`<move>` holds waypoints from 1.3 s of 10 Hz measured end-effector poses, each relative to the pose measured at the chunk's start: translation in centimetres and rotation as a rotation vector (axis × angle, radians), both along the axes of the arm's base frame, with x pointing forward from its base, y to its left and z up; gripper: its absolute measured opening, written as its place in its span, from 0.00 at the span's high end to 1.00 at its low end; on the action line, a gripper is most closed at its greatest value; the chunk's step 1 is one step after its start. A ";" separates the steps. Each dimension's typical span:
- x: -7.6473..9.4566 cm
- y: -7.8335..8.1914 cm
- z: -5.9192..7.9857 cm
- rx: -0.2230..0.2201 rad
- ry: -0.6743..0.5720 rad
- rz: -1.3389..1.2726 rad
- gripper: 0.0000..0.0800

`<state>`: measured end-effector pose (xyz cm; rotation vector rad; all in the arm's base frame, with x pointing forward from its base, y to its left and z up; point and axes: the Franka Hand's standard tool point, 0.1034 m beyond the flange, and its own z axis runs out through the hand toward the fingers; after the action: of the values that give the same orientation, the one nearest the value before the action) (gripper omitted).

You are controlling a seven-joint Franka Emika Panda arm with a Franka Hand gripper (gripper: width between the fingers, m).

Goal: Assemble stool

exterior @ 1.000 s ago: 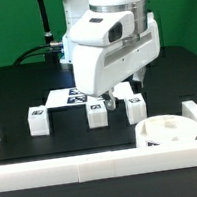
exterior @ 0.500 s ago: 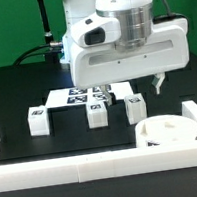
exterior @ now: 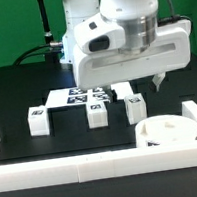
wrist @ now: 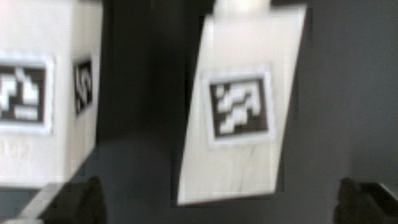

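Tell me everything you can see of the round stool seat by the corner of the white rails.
The seat is a thick round white disc, plastic by its look, with sunken sockets in its upward face. It lies flat on the black table at the exterior view's lower right, tucked into the corner of the white border rails and seemingly against them. The front rail hides its lower edge. Nothing grips it, and no leg is fitted yet. The wrist view does not show it.

You're at a robotics lab bench — a matte black tabletop (exterior: 11, 98), long white plastic border rails (exterior: 96, 167), the flat white tag-printed marker board (exterior: 61, 97), and a plain green backdrop (exterior: 2, 28).
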<state>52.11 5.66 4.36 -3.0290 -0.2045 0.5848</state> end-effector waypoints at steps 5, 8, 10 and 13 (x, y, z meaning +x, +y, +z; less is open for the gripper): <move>-0.9 0.9 -1.5 -0.022 0.496 0.040 0.19; -0.8 0.8 -2.1 -0.011 0.610 0.081 0.19; -0.3 0.7 -2.0 0.009 0.583 0.102 0.19; -0.3 0.2 -2.6 0.025 0.570 0.111 0.48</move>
<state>51.85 5.84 1.80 -2.6935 -0.3429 1.3968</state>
